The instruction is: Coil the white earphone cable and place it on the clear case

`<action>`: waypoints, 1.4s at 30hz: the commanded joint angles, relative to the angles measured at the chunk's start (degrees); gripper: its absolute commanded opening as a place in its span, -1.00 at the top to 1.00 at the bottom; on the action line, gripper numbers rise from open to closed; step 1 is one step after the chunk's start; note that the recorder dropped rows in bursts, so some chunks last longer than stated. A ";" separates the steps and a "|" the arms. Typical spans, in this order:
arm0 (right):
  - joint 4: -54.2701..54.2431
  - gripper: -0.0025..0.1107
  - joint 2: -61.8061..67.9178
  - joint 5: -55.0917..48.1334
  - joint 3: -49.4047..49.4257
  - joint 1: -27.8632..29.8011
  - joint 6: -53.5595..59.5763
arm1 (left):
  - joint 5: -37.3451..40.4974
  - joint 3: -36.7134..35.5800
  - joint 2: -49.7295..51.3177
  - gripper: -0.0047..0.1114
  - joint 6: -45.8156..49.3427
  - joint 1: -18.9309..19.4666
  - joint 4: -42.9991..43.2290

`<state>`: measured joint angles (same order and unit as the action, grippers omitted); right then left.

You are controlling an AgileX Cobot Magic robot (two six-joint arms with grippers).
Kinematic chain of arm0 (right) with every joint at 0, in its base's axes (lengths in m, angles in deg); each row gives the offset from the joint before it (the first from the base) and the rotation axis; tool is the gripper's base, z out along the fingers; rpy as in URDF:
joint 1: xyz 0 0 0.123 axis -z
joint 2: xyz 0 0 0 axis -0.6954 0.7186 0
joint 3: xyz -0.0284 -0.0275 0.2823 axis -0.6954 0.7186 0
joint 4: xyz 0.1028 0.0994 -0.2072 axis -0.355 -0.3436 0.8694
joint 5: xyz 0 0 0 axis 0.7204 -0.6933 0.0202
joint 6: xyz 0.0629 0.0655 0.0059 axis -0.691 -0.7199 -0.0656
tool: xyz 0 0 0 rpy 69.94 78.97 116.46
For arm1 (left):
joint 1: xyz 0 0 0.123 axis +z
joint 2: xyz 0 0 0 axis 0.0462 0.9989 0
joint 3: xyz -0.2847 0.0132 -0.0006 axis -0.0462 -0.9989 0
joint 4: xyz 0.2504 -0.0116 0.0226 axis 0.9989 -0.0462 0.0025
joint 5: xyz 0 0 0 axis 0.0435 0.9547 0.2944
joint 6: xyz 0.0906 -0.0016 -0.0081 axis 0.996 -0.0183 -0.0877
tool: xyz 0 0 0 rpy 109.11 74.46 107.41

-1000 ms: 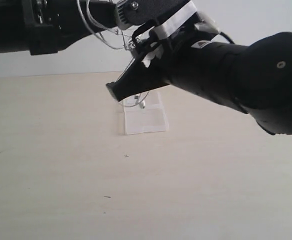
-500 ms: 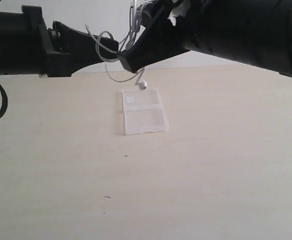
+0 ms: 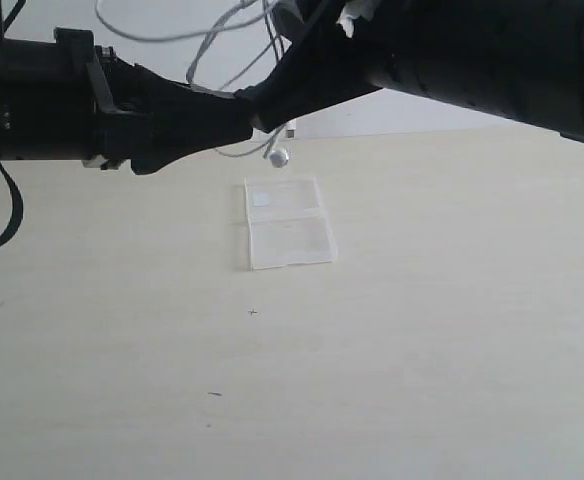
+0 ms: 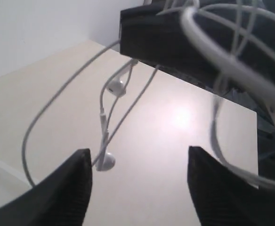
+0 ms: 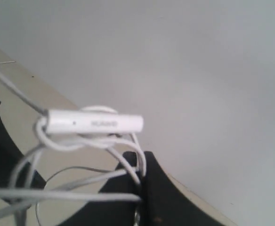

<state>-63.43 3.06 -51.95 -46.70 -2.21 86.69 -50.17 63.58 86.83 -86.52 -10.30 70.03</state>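
Note:
The white earphone cable [image 3: 204, 38] hangs in loose loops between my two grippers, above the table. One earbud [image 3: 278, 157] dangles just over the far edge of the clear case [image 3: 288, 238], which lies flat and open with its white patch [image 3: 263, 199] in the far half. My right gripper [image 5: 142, 162] is shut on several cable strands, and the inline remote [image 5: 95, 123] sits just above its tips. My left gripper [image 4: 137, 151] is open with nothing between its fingers. Both earbuds [image 4: 105, 162] hang in front of it, below the right gripper [image 4: 165, 42].
The pale wooden table [image 3: 422, 330] stretches toward the camera, with a white wall behind it. Both black arms meet tip to tip [image 3: 250, 112] above and in front of the case. A few small dark specks [image 3: 214, 394] mark the table.
The right gripper has lifted away from the case with the cable. The left gripper has moved down. The loops now arch higher and the earbud hangs slightly higher.

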 commanded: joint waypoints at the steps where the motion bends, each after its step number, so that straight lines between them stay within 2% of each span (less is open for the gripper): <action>1: 0.36 0.96 -0.21 2.73 -0.42 0.28 0.93 | 0.54 -0.12 0.15 -0.10 -2.97 -0.28 2.87; 8: 0.05 0.96 -0.21 3.84 -0.42 0.28 3.34 | 4.42 -0.12 0.15 -0.10 -10.54 -0.28 12.79; 18: -1.41 0.96 -0.21 5.53 -0.42 0.28 8.08 | 10.26 -4.88 0.15 -0.10 -12.69 -0.28 12.79; 20: -5.72 0.96 -0.21 5.69 -0.42 0.28 12.97 | 13.94 -6.97 0.15 -0.09 -12.69 -0.28 12.79; 22: -13.94 0.96 -0.21 5.97 -0.54 0.28 21.64 | 17.25 -9.01 0.15 0.02 -12.69 -0.28 12.79; 24: -23.97 0.96 -0.07 6.64 -1.46 0.28 32.21 | 20.24 -10.53 0.15 0.20 -12.69 -0.28 12.79; 26: -38.71 0.96 0.74 8.87 -3.79 0.28 46.45 | 22.24 -11.84 0.15 0.49 -12.53 -0.28 12.79; 29: -38.86 0.96 2.32 13.79 -6.77 0.28 46.16 | 23.15 -12.94 0.15 0.92 -11.56 -0.28 12.79; 33: -38.86 0.96 4.48 12.34 -9.41 0.28 46.16 | 25.51 -14.19 0.15 0.92 -11.40 -0.28 12.79; 38: -38.86 0.96 9.13 15.37 -12.40 0.28 46.16 | 29.90 -16.31 0.15 0.92 -11.63 -0.28 12.79; 42: -38.86 0.96 12.22 18.24 -14.18 0.28 32.06 | 32.06 -17.08 0.15 0.92 -11.63 -0.28 12.79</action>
<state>-102.19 13.74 -35.75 -59.67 -2.10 127.35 -20.07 46.93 86.73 -98.22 -10.30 83.06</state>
